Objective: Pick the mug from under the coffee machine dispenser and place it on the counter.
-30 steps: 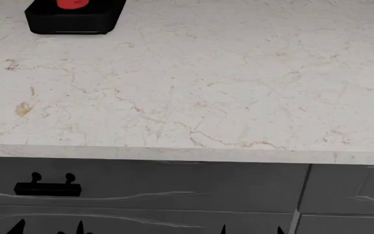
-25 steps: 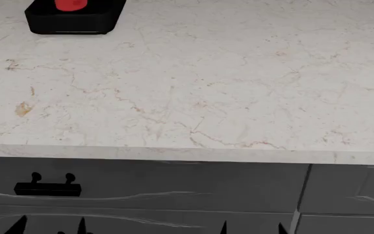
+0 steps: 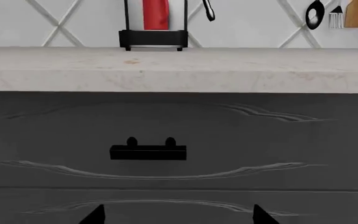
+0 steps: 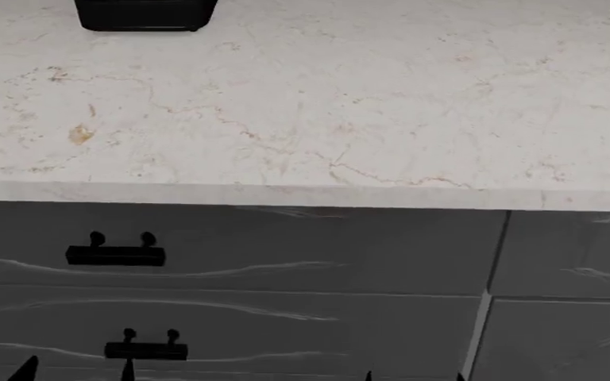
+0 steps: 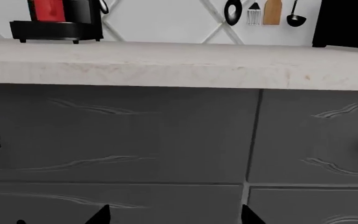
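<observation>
The red mug stands in the open bay of the black coffee machine at the back of the cream marble counter. It also shows in the right wrist view, inside the machine. In the head view only the machine's black base shows at the top left of the counter; the mug is out of view there. My left gripper and right gripper are open and empty, low in front of the dark grey drawer fronts, well below the counter edge. Their tips show at the head view's lower edge.
Dark grey drawer fronts with black handles lie below the counter. Utensils hang on the tiled back wall. A black object stands on the counter at the far right.
I have backed away: in the head view the counter and machine moved up the picture, the mug left the view, and a second drawer handle came into sight. The gripper tips stay low.
</observation>
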### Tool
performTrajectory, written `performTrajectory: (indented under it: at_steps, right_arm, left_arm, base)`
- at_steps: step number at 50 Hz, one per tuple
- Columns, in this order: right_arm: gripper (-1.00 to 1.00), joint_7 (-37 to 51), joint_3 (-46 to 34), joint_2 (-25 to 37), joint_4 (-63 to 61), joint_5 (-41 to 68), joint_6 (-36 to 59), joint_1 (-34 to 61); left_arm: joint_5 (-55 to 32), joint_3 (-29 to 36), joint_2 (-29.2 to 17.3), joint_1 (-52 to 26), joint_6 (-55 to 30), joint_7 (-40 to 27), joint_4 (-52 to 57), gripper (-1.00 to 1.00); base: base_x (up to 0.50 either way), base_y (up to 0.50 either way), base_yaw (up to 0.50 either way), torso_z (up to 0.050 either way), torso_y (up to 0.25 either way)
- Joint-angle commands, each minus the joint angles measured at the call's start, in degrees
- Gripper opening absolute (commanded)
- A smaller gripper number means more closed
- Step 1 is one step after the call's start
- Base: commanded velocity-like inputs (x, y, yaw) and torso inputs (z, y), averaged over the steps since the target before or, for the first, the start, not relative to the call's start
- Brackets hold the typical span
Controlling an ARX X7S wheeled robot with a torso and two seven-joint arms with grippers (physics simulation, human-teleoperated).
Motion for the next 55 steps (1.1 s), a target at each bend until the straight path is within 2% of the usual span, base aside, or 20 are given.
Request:
performTrajectory:
  at_steps: [1,14,21,22,23,27,30,33,38,42,47,50,51,53,55]
  right_arm:
    - [1.0,1.7,-1.3,1.1,-0.7,0.2,0.9,-0.4]
    - [1.0,2.2,-2.3,2.1,-0.2,1.1,-0.8,-0.2]
    - [1.0,2.5,-2.6,3.0,-3.1,2.2,1.6,-0.6]
    - [1.0,2.6,-2.5,3.1,-3.9,2.3,2.0,-0.8]
    - [1.0,2.9,-2.4,3.3,-5.0,2.2,3.0,-1.0]
    - [1.0,3.5,-2.1,4.0,-10.9,3.4,9.7,-0.7]
    - [1.0,4.2,-2.3,5.2,-17.6,3.3,18.9,0.8]
    - [1.0,4.4,-1.8,5.9,-22.7,4.3,25.4,2.6]
    - [1.0,4.8,-1.3,7.8,-34.4,6.0,41.8,9.8]
    - [1.0,4.7,-0.7,8.6,-41.1,7.2,51.5,15.7]
    - [1.0,3.2,0.9,9.6,-46.1,10.7,64.7,25.2]
    - [1.0,4.1,-0.4,11.4,-47.9,10.3,72.8,33.2]
    - [1.0,4.2,-0.7,11.8,-48.3,10.3,73.5,34.1]
    - [1.0,3.5,0.2,11.7,-49.0,11.3,77.4,37.1]
    - [1.0,2.7,1.5,11.5,-49.5,12.2,82.0,42.4]
  left_arm:
    - [-1.1,1.2,-1.1,0.0,-0.2,-1.2,0.0,1.0]
    - [-2.4,2.1,-2.0,0.0,0.0,-1.7,0.2,1.0]
    - [-1.3,3.8,-3.1,0.4,-1.2,-2.0,2.6,1.0]
    - [-3.1,4.1,-3.8,0.6,-6.1,-0.6,4.8,1.0]
    - [-2.9,3.6,-4.2,1.8,-5.6,-1.4,8.0,1.0]
    - [-4.6,2.7,-6.2,2.9,-15.1,-2.0,18.5,1.0]
    - [-7.5,2.0,-7.7,-0.4,-28.7,-2.3,25.1,1.0]
    - [-9.0,0.9,-8.4,-3.7,-35.9,-3.5,30.2,1.0]
    - [-12.7,-2.1,-8.5,-14.3,-53.5,-6.7,39.9,1.0]
    - [-14.6,-3.4,-7.9,-21.7,-62.7,-8.4,43.3,1.0]
    - [-18.8,-8.5,-4.9,-35.1,-78.8,-10.2,45.9,1.0]
    - [-20.3,-10.8,-3.2,-46.1,-89.3,-11.6,47.1,1.0]
    - [-21.4,-11.1,-3.3,-47.4,-90.2,-12.4,47.2,1.0]
    - [-30.7,-11.7,-5.5,-50.3,-90.3,-19.5,46.3,1.0]
    - [-43.9,-12.2,-7.9,-54.4,-90.3,-30.8,41.6,1.0]
  base:
    - [-0.48,0.31,0.0,0.0,0.0]
    - [-0.09,0.5,0.0,0.002,0.0]
    - [0.0,0.0,0.0,0.049,0.012]
    - [0.0,0.0,0.0,0.05,0.012]
    - [0.0,0.0,0.0,0.05,0.008]
    - [0.0,0.0,0.0,0.05,0.002]
    - [0.0,0.0,0.0,0.05,0.003]
    - [0.0,0.0,0.0,0.0,0.0]
    - [0.0,0.0,0.0,0.0,0.0]
    - [0.0,0.0,0.0,0.0,0.0]
    - [0.0,0.0,0.0,0.0,0.0]
    - [0.0,0.0,0.0,0.0,0.0]
    - [0.0,0.0,0.0,0.0,0.0]
    - [0.0,0.0,0.0,0.0,0.0]
    - [0.0,0.0,0.0,0.0,0.0]
